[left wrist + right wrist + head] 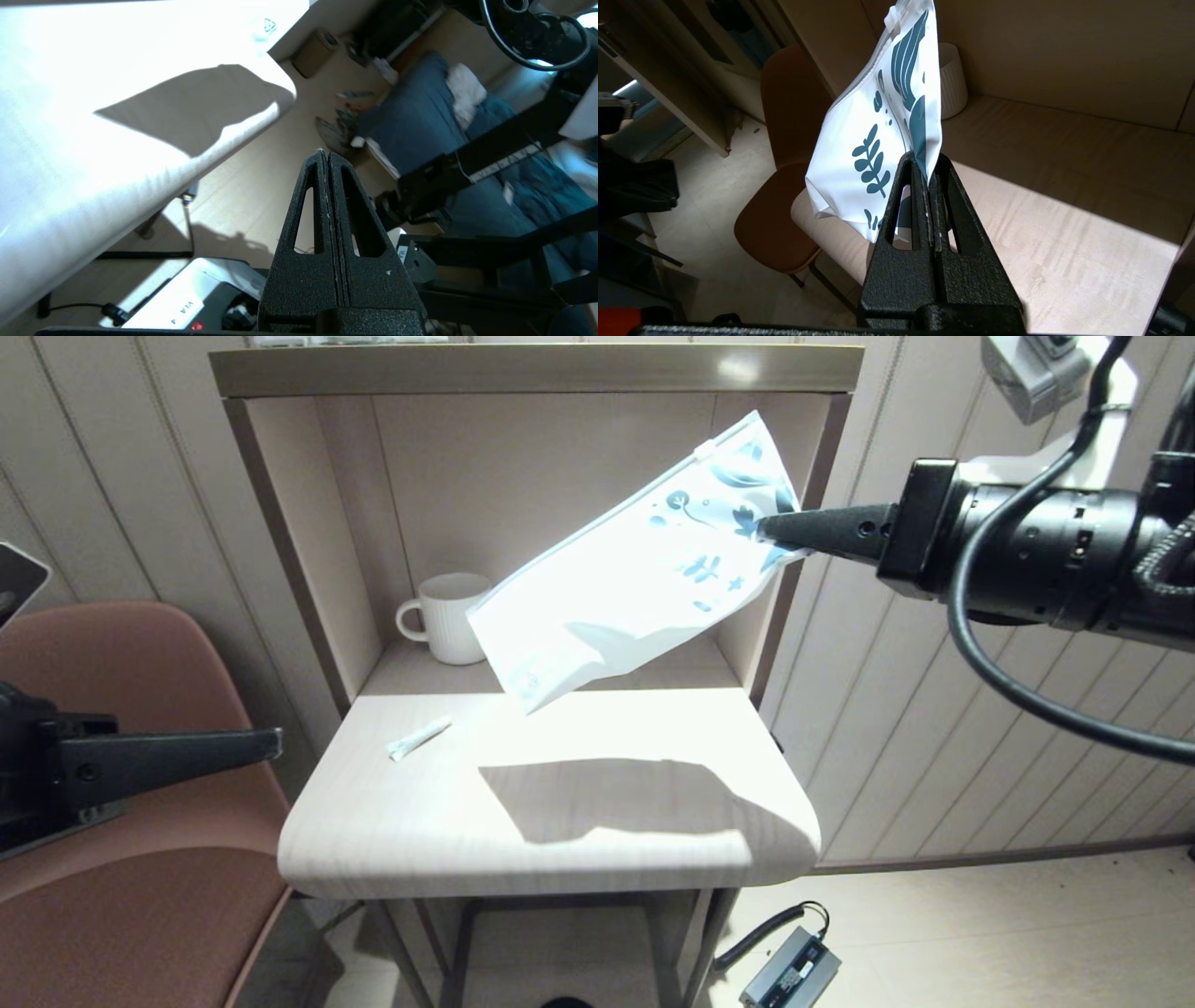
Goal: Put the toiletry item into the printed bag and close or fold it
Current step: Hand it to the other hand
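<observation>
The printed bag (635, 579) hangs in the air above the table, tilted, its blue leaf prints and zip edge uppermost. My right gripper (767, 529) is shut on the printed end of that bag (878, 135); the film is pinched between the fingertips of the gripper (926, 161). The toiletry item (418, 738), a slim white tube, lies on the tabletop (560, 821) at its back left, apart from the bag. My left gripper (275, 743) is shut and empty, level with the table's left edge over the chair; in the left wrist view it (324, 154) points past the table's corner.
A white ribbed mug (450, 617) stands in the open shelf niche behind the tabletop. A brown chair (140, 859) sits left of the table. A power brick with cable (792, 971) lies on the floor at the right.
</observation>
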{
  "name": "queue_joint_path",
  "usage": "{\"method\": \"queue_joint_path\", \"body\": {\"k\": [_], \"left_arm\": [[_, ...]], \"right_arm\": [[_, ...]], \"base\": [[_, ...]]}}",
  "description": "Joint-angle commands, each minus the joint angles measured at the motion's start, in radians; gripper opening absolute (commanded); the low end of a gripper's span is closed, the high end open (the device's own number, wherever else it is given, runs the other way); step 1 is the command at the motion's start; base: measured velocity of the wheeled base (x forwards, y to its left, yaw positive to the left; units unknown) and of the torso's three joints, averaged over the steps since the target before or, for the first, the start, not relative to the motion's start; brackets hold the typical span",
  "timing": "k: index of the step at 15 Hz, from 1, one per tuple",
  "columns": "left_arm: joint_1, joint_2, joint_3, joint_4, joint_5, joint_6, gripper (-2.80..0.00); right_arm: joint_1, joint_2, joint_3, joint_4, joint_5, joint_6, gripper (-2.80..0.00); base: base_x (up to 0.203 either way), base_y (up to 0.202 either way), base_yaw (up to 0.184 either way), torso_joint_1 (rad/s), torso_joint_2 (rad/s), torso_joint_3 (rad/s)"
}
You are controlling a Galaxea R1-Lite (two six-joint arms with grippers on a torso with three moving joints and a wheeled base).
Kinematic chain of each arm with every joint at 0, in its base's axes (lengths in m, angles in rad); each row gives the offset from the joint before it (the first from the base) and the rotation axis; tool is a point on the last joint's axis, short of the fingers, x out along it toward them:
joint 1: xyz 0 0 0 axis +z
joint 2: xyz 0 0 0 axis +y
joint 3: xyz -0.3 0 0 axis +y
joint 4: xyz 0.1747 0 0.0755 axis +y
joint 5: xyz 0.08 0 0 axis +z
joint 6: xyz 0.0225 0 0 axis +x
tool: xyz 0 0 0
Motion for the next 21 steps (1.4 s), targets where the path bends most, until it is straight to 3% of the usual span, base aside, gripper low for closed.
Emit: {"method": "queue_joint_path", "body": {"k": [1,5,8,9,10,14,21], "left_arm": [[-0.042,0.146,-0.054,-0.038,-0.033,0.0,-2.8],[-0.072,0.249,-0.086,-0.217,-0.113,0.005,-2.8],[-0.073,0.262,-0.104,-0.22,-0.113,0.003,-2.8],[-0.073,0.267,-0.096,-0.227,-0.11,0.011,-1.86],[-0.073,0.279,-0.098,-0.229,-0.109,0.02,0.0],[-0.076,0.366,-0.08,-0.291,-0.123,0.097,0.0],[-0.208,0.483,-0.144,-0.346,-0.132,0.101,0.0]], "right_arm": [[0.017,-0.012,-0.008,-0.002,0.002,0.0,-2.8],[0.016,-0.001,-0.024,0.001,0.003,-0.002,-2.8],[0.016,0.002,-0.035,0.018,0.005,-0.003,-2.8],[0.016,0.008,-0.045,0.021,0.005,-0.003,-2.8],[0.017,0.01,-0.056,0.025,0.005,-0.003,-2.8],[0.041,-0.002,-0.074,0.076,0.008,-0.003,-2.8],[0.109,-0.001,-0.065,0.091,0.006,-0.002,-2.8]], "base": [[0.0,0.0,0.0,0.0,0.0,0.0],[0.0,0.0,0.0,0.0,0.0,0.0],[0.0,0.0,0.0,0.0,0.0,0.0],[0.0,0.0,0.0,0.0,0.0,0.0],[0.0,0.0,0.0,0.0,0.0,0.0],[0.0,0.0,0.0,0.0,0.0,0.0],[0.0,0.0,0.0,0.0,0.0,0.0]]}}
